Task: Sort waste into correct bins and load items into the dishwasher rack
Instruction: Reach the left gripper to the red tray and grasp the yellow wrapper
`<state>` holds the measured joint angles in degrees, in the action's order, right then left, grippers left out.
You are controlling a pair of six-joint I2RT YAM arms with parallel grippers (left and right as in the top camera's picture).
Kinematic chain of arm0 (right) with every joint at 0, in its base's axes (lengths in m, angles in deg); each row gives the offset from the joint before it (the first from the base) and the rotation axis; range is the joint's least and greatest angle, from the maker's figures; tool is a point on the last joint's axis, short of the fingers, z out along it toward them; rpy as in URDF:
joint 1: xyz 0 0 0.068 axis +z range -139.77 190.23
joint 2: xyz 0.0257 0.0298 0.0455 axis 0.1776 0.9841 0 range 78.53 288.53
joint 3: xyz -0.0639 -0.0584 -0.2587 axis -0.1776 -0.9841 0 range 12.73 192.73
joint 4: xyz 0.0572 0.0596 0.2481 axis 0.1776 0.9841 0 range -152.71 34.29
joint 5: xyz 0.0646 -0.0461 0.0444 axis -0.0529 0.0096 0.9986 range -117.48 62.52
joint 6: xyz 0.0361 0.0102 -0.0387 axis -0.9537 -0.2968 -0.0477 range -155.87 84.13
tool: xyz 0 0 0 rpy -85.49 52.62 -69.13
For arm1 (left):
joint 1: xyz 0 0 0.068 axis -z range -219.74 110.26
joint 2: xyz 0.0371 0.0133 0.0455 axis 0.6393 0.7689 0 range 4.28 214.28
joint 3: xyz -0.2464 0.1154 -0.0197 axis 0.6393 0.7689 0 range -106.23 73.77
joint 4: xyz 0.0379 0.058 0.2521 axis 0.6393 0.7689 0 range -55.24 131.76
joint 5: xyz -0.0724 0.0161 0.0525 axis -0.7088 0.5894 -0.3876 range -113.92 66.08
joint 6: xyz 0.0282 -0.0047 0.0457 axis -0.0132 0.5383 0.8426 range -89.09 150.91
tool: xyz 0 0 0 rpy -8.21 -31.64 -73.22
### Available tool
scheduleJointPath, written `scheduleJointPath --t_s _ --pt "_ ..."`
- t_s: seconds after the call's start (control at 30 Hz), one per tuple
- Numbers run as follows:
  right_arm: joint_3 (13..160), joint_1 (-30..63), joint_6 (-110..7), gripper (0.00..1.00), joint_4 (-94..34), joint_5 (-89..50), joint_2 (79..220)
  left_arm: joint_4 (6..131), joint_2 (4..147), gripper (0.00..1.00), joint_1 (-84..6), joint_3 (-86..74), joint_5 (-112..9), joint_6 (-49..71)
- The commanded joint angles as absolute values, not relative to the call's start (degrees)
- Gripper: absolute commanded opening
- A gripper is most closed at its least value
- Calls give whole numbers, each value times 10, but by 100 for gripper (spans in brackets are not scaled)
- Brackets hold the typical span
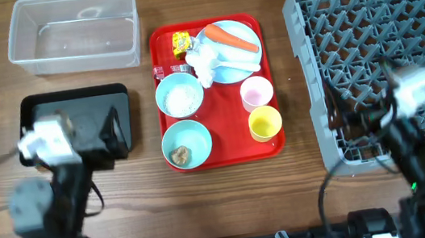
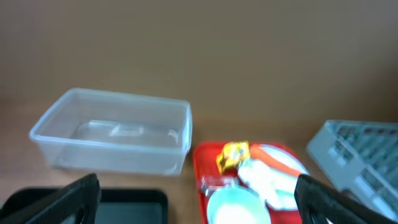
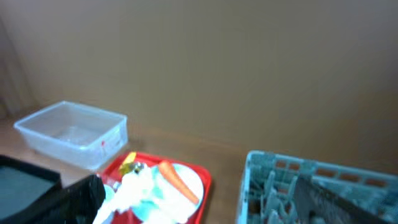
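Observation:
A red serving tray [image 1: 265,47] holds a light blue plate [image 1: 243,26] with an orange carrot [image 1: 232,38], crumpled white tissue [image 1: 203,59] and a white spoon [image 1: 242,63]. A yellow wrapper [image 1: 181,43] and a small red wrapper [image 1: 160,71] lie beside it. One blue bowl [image 1: 180,97] holds white rice; the other [image 1: 187,144] holds a brown lump. A pink cup [image 1: 256,92] and a yellow cup [image 1: 265,122] stand on the right. My left gripper [image 1: 112,131] is open and empty over the black tray [image 1: 72,104]. My right gripper [image 1: 351,122] is open and empty over the grey rack [image 1: 380,25].
The clear tub [image 1: 72,34] stands empty at the back left, behind the black tray. It also shows in the left wrist view [image 2: 112,134] and the right wrist view [image 3: 71,130]. Bare wooden table lies between the red tray and the rack.

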<state>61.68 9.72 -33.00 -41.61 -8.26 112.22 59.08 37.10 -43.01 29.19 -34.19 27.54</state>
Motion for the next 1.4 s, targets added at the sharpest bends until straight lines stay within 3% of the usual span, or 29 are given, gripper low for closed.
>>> scheduleJointPath --t_s 0.0,0.33,0.63,0.83,0.9,1.37 --pt "742 101 -312 100 -327 -41 1233 682 496 100 -426 131 -333 312" --pt "944 101 -316 100 -119 -8 1447 977 785 100 -425 -146 -335 311" --pt "944 101 -364 100 -125 29 1516 986 927 100 -425 -145 -344 300" --pt "944 101 -358 100 -127 45 1522 870 992 100 -420 -146 -507 320" --pt "944 101 -358 100 -127 45 1522 829 1007 100 -410 -147 -509 302" --pt "944 101 -358 98 -118 45 1523 598 1156 100 -228 -148 -251 254"
